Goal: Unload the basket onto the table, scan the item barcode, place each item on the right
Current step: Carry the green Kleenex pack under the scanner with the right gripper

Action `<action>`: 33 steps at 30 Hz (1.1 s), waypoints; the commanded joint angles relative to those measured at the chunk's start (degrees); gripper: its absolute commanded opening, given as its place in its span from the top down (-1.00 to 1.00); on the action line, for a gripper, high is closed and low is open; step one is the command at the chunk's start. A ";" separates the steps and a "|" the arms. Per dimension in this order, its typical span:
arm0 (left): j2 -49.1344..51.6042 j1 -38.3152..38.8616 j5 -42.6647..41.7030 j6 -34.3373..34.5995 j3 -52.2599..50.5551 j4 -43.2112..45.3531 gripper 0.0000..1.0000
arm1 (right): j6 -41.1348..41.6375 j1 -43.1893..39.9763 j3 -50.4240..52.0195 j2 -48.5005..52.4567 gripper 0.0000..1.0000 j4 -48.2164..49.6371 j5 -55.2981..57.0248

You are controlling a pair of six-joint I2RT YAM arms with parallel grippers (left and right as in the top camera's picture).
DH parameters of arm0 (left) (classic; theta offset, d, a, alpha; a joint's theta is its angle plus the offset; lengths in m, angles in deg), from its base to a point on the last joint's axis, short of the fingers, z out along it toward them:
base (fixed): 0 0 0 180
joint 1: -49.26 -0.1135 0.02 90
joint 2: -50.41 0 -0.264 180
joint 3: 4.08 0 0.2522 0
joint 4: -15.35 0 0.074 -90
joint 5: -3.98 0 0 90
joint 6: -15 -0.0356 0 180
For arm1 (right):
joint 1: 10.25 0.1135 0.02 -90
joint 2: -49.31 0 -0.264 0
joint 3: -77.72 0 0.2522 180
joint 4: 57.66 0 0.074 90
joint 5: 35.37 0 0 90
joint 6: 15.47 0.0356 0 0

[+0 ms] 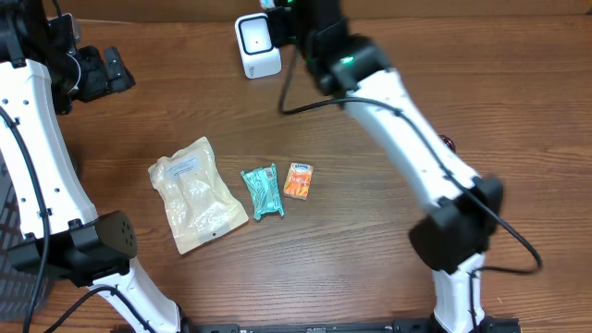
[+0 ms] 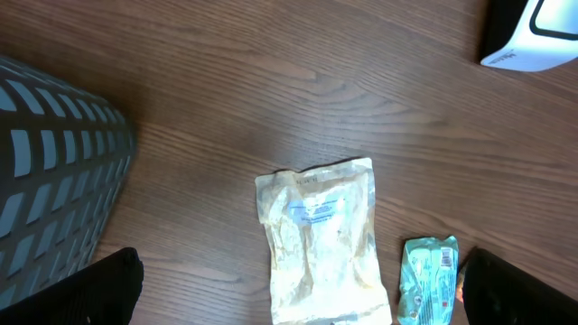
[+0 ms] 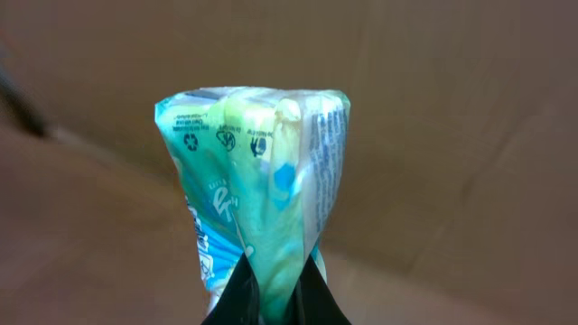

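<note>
My right gripper [image 3: 275,293] is shut on the lower end of a green-and-blue snack packet [image 3: 262,190], which stands upright in front of a brown cardboard wall. Seen from overhead, that gripper [image 1: 289,13] is at the table's far edge, just right of the white barcode scanner [image 1: 256,45]. Only a sliver of the packet shows there. At the far left my left gripper [image 1: 109,72] stands open and empty. In the left wrist view its fingers [image 2: 104,289] spread wide above a beige pouch [image 2: 321,239].
On the table lie the beige pouch [image 1: 196,194], a teal packet [image 1: 262,191] and a small orange packet [image 1: 298,179]. A grey slatted basket [image 2: 50,171] stands at the left edge. The scanner [image 2: 535,36] shows at the left wrist view's top right.
</note>
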 commanded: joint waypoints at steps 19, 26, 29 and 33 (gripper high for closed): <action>0.09 0.31 0.17 -0.85 0.00 -0.11 -0.99 | -40.06 1.90 -0.46 25.22 0.92 28.76 15.74; 0.09 0.37 0.17 -0.85 0.00 -0.11 -0.99 | -40.57 1.90 -0.46 25.35 0.92 29.97 15.63; 0.09 0.39 0.17 -0.85 0.00 -0.11 -0.99 | -40.52 2.05 -0.48 25.31 0.92 30.32 16.39; 0.09 0.39 0.15 -0.85 0.00 -0.11 -0.99 | -37.13 2.43 -0.48 23.17 0.92 29.81 16.92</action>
